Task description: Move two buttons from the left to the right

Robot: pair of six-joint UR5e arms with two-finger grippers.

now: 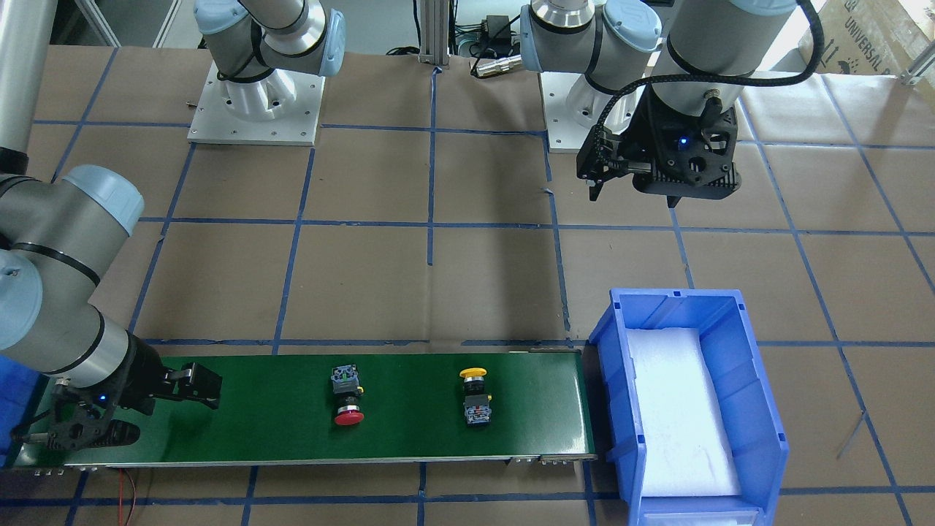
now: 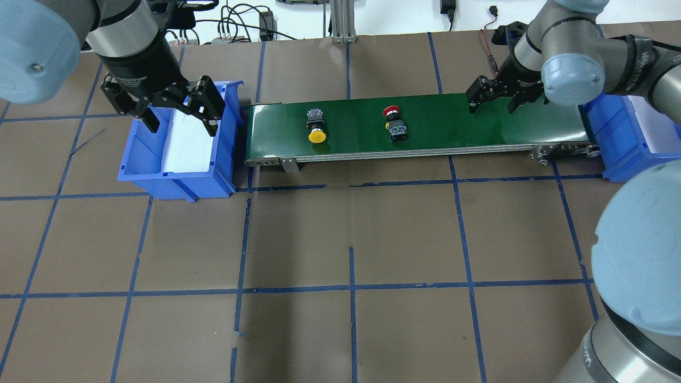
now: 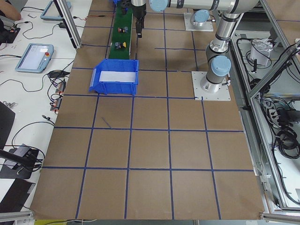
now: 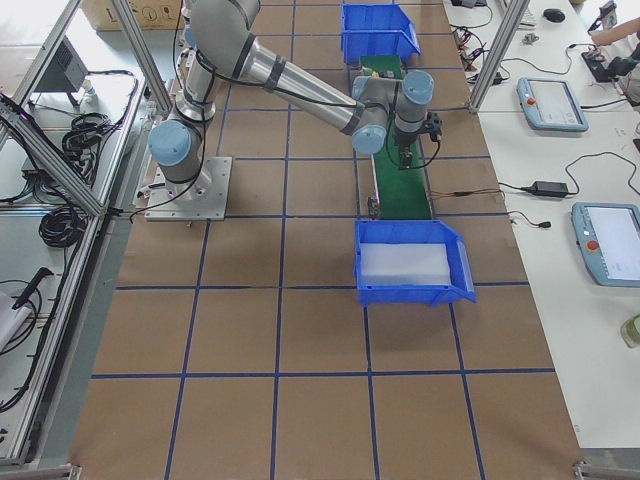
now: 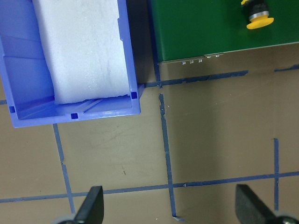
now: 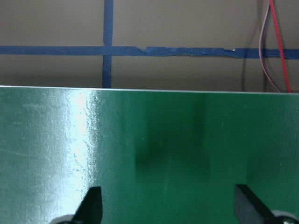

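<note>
Overhead exterior view: a long green belt (image 2: 479,125) lies across the far side of the table (image 2: 340,239). Two buttons lie on their sides on it, well apart. The yellow button (image 2: 316,127) is near the belt's left end, with its cap toward the robot. The red button (image 2: 394,123) is about in the middle, with its cap away from the robot. The left claw (image 2: 182,123) hangs over the table, on the robot's side of a blue box (image 2: 175,178) with a white pad (image 2: 186,146) inside, just beside the belt's left end. Its fingers are spread wide, gripping no thing. The right claw (image 2: 492,106) hangs over the belt's right part, and its fingers are spread too. A second blue box (image 2: 620,154) sits at the belt's right end.

Exterior front-facing view: both buttons rest on the belt, the yellow one nearer the box with the pad.

Side views: the buttons look tiny on the belt.

Left wrist view: two fingertips (image 5: 91,205) stand far apart above the brown table. The box corner and the yellow cap show.

Right wrist view: the fingertips (image 6: 91,205) stand far apart over the shiny belt.
</note>
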